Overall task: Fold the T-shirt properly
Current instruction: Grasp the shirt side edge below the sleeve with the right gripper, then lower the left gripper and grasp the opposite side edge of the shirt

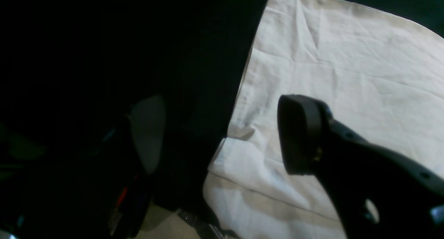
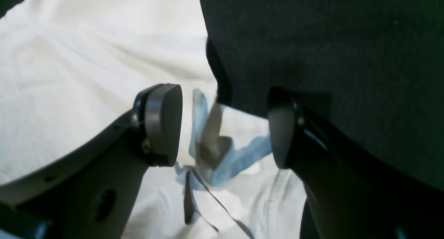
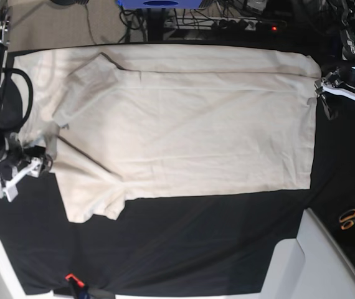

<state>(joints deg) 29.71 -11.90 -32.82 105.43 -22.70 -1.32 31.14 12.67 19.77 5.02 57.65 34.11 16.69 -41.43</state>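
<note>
The T-shirt (image 3: 184, 124) lies flat across the table (image 3: 196, 249), right gripper (image 3: 40, 156) at its collar edge, left gripper (image 3: 322, 99) at its hem, scissors (image 3: 354, 218) off beside the table.

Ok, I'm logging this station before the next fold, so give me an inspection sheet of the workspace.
Surface: black cloth table.
Job's things: T-shirt spread flat, sleeve folded in at the far edge.
Clutter: scissors off the table's side.
Grippers: left pincer open at the hem; right pincer open over the neck end, holding nothing.
Cables: black cable looping by the right arm; more behind the table.
Surroundings: white panels along the near side.
</note>
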